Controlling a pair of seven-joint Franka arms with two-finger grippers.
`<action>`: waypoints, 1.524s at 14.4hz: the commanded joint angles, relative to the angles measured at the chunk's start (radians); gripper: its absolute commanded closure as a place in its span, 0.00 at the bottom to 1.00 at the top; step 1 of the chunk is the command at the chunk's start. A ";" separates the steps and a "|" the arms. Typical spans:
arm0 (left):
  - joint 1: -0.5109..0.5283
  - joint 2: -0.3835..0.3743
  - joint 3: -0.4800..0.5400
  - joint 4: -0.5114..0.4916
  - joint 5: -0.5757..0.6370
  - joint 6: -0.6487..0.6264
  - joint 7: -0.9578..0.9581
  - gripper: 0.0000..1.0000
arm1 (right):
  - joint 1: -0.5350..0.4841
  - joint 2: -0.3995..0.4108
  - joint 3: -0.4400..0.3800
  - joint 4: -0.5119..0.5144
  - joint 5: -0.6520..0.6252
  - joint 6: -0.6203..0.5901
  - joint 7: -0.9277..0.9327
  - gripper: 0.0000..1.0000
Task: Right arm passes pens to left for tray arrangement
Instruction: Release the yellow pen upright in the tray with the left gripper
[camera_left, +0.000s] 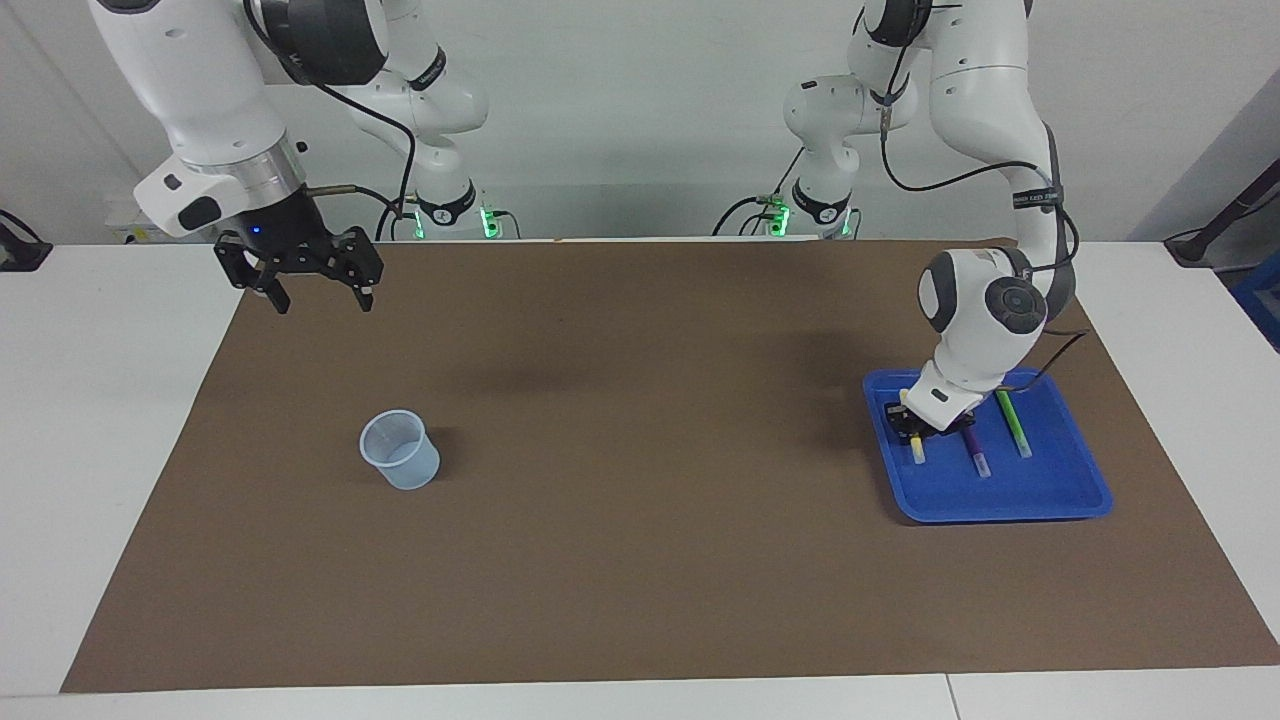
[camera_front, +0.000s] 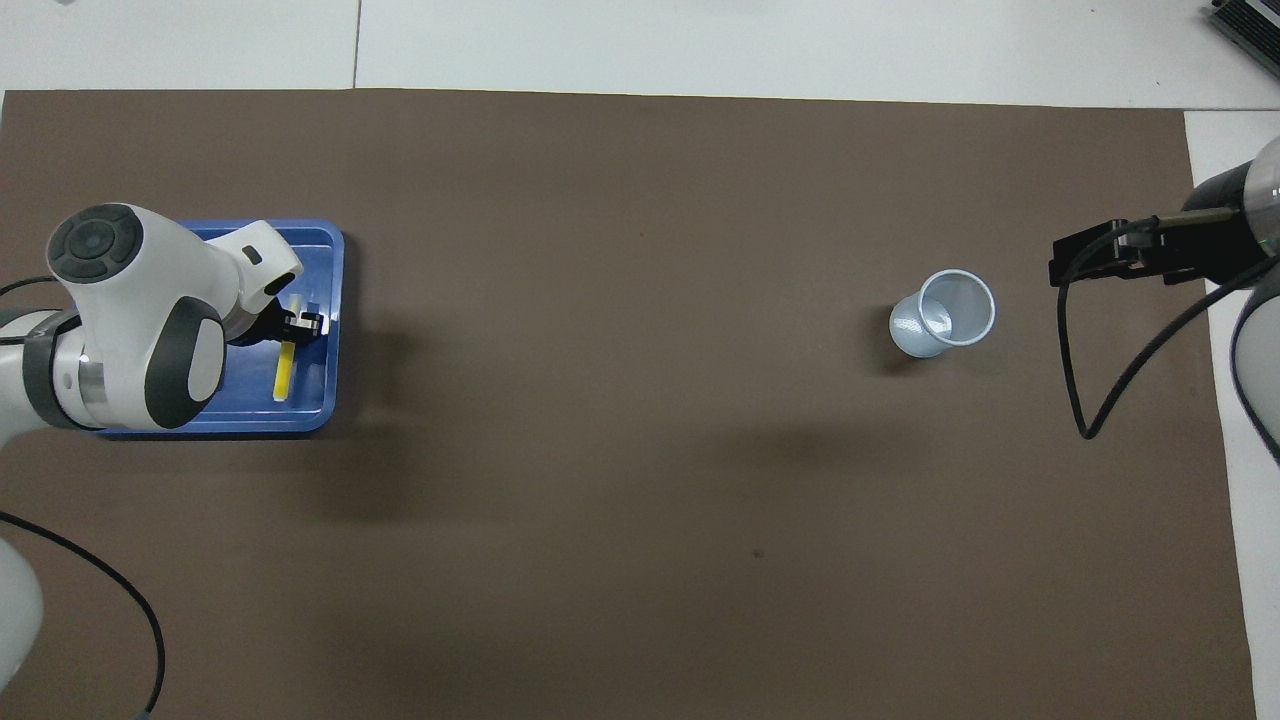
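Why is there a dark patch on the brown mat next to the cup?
In the facing view, the cup blocks the light and casts a small soft shadow on the mat; in the overhead view the same shadow lies beside the cup, while bigger blurry patches are probably shadows from the arms.

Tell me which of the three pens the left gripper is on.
The yellow pen, at the tray's edge toward the right arm; the left gripper is shut on it.

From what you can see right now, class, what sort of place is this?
Probably a robotics lab or test bench: two white robot arms stand at a white table under a brown mat, with only a blue tray and a cup set out.
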 joint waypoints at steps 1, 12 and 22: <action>0.007 0.021 -0.003 0.018 -0.011 0.010 -0.007 0.86 | -0.008 -0.020 -0.004 -0.022 0.026 -0.004 -0.016 0.00; 0.010 0.021 -0.002 0.026 -0.011 0.012 -0.009 0.49 | -0.008 -0.020 -0.004 -0.022 0.026 -0.002 -0.014 0.00; 0.029 0.007 -0.002 0.083 -0.011 0.009 -0.012 0.00 | -0.008 -0.020 -0.004 -0.022 0.026 -0.002 -0.012 0.00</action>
